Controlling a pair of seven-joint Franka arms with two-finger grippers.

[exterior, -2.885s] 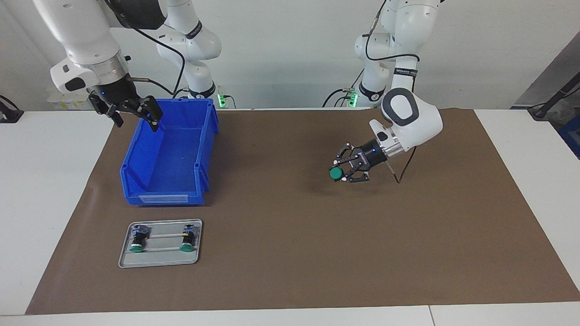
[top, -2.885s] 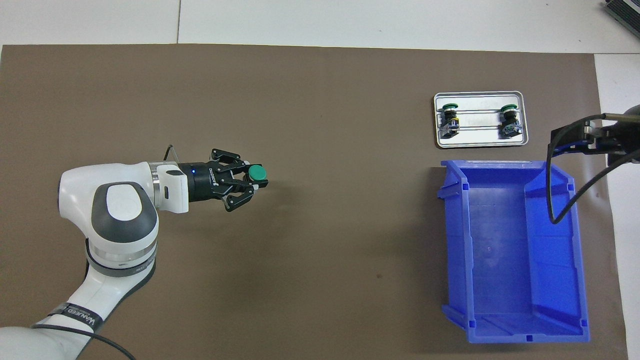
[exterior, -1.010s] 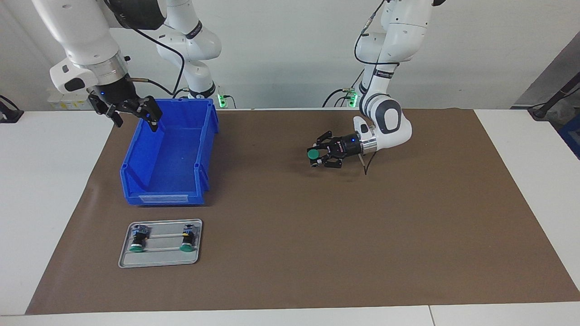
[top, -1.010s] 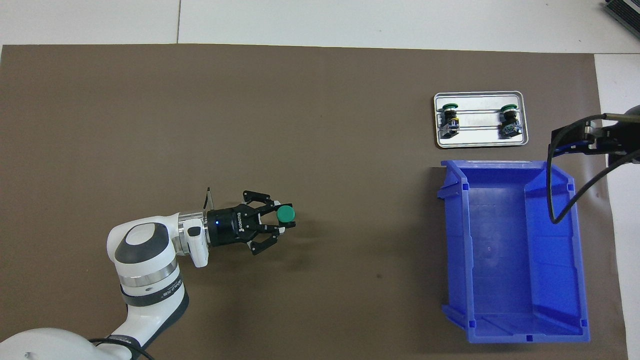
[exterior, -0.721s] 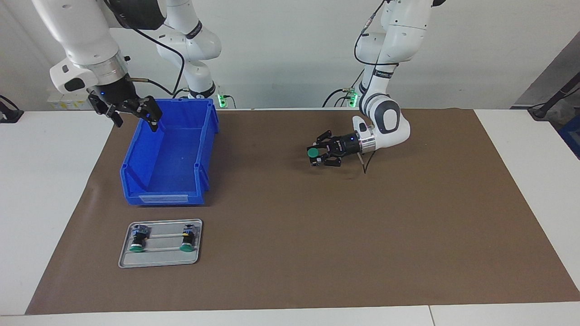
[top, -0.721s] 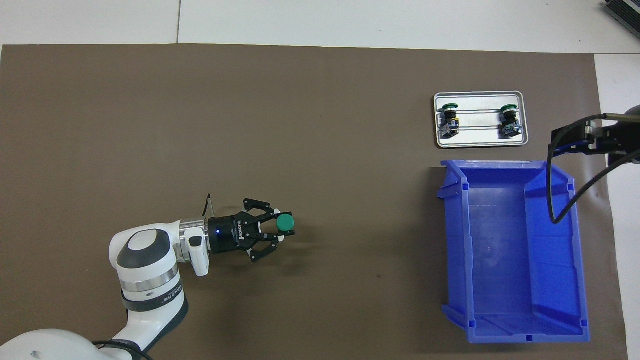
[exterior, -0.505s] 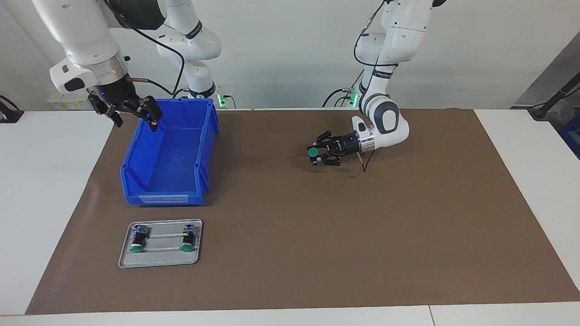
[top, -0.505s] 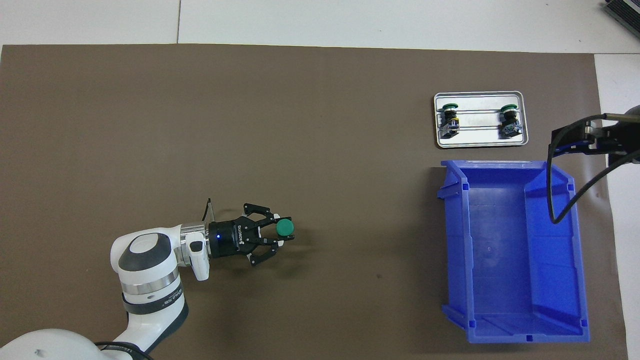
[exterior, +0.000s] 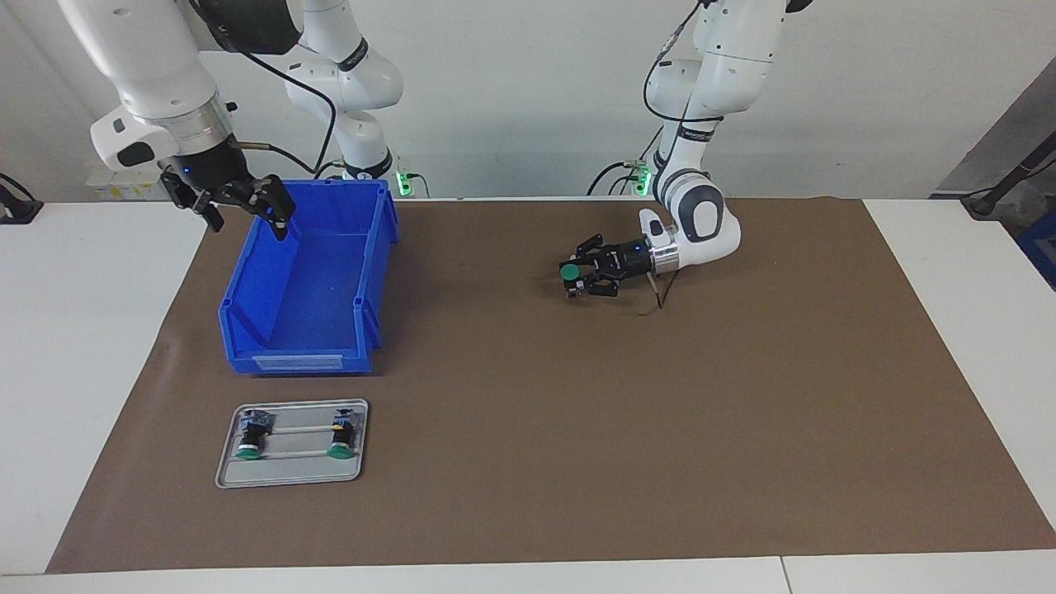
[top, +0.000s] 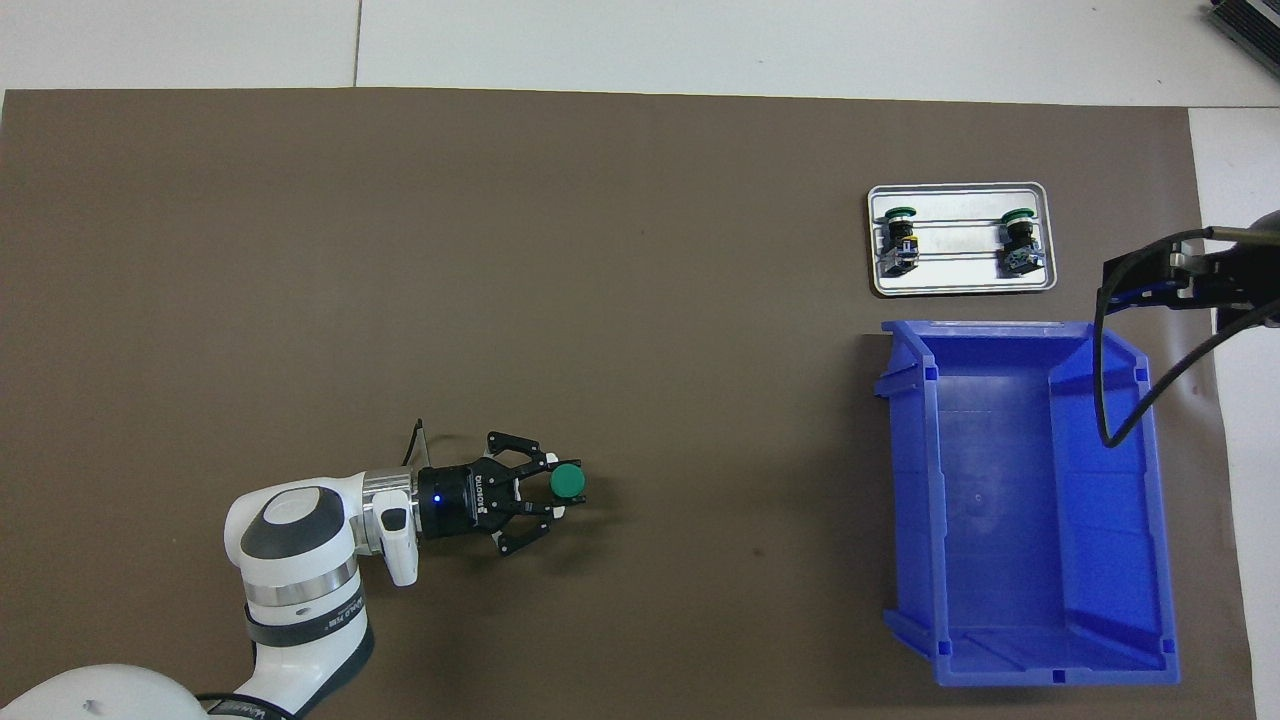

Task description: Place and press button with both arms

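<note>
Left pincer (exterior: pixel 575 278) (top: pixel 562 492) grips the button (exterior: pixel 568 271) (top: pixel 569 481) low over the brown mat (exterior: pixel 577 429), in the centre of the facing view and the lower left of the overhead view. Right pincer (exterior: pixel 239 210) stands wide and holds nothing, waiting above the bin (exterior: pixel 309 280) (top: pixel 1030 500) in the upper left of the facing view. Lower in that view a tray (exterior: pixel 290 474) (top: pixel 960 287) carries two more buttons (exterior: pixel 247 439) (exterior: pixel 340 437).
</note>
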